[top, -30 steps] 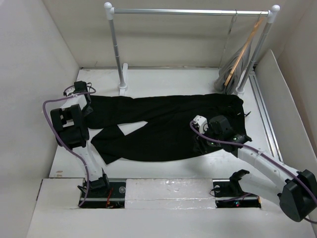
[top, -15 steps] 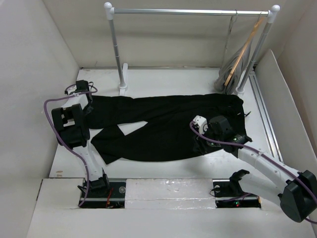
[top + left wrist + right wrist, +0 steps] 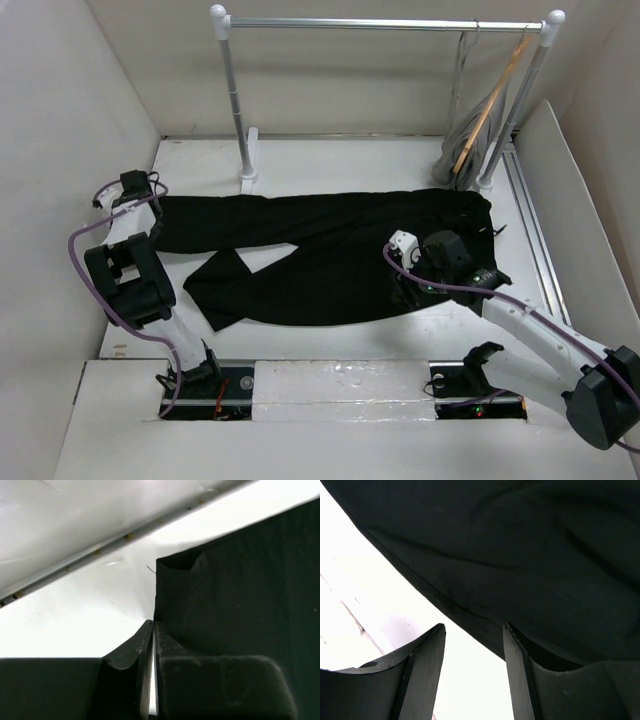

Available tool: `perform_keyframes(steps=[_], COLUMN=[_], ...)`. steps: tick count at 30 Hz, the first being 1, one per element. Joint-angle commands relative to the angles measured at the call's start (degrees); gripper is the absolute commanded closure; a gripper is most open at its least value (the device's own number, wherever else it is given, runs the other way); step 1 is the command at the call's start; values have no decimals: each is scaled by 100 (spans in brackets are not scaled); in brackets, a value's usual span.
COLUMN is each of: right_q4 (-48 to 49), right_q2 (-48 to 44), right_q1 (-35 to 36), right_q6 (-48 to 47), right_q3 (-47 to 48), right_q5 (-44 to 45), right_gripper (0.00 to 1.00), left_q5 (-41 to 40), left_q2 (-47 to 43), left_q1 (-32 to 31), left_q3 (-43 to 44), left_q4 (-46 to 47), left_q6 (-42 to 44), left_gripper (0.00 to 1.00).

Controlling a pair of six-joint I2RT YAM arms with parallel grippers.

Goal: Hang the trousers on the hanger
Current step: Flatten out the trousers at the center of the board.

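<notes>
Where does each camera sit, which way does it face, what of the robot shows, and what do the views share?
Top external: above and behind the robot, facing down at the white table, long black cloth trousers and thin grey triangular hanger; the left arm and right arm show.
Left wrist: on the left arm, facing along the left gripper, shut on a trouser-leg corner.
Right wrist: on the right arm, facing past the open right gripper at the trousers' edge.
Shared: all show trousers and table.
</notes>
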Motion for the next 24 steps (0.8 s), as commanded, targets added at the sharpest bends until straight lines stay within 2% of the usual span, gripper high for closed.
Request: perform_keyframes(steps=[1,3,4,6,8,9,10,11,12,13,14,15,17,19,21,24], right_q4=[-153,-171,-180,-207,-207,-215,-198,-189,-180,-137,-136,-119,-110,-101,-119,-145], right_q2=[-88,-140,-166,-193,-193,-202,-219,-228,-228,-237,-237,-237,-228,-228,-237,-298], right_q1=[42,42,42,42,42,42,42,42,42,42,42,42,94,94,94,94], right_q6=[-181,-172,-164,-172,-181,-190,-207,-216,-225,-251,-251,-260,-278,-295,-304,-313], right_q3=[340,350,341,367,376,376,367,358,358,350,350,350,358,367,376,367], right_q5=[35,0,-9,-53,-71,-79,-114,-141,-158,-202,-203,-229,-246,-290,-343,-361], right_gripper=[44,44,40,38,38,38,42,48,54,78,78,85,85,79,66,60], left_q5=[242,550,560,717,779,954,1008,1009,930,947,947,982,1209,1307,1387,1290], left_q2=[-94,-76,-94,-390,-523,-655,-952,-1103,-1261,-1628,-1632,-1789,-2026,-2404,-2589,-2494], left_q1=[198,312,313,313,313,313,182,33,-378,-851,-1065,-1250,-1532,-1682,-1682,-1682], left_q3=[-99,-81,-72,-177,-221,-344,-414,-563,-669,-992,-995,-1100,-1600,-2030,-2172,-2085], left_q4=[-241,-258,-302,-329,-311,-285,-285,-285,-302,-511,-513,-774,-821,-734,-680,-838], left_q6=[-299,-282,-299,-299,-299,-256,-116,-36,86,166,167,-42,-210,-482,-554,-633], left_gripper=[88,67,44,31,32,36,45,48,51,55,55,55,54,52,49,45])
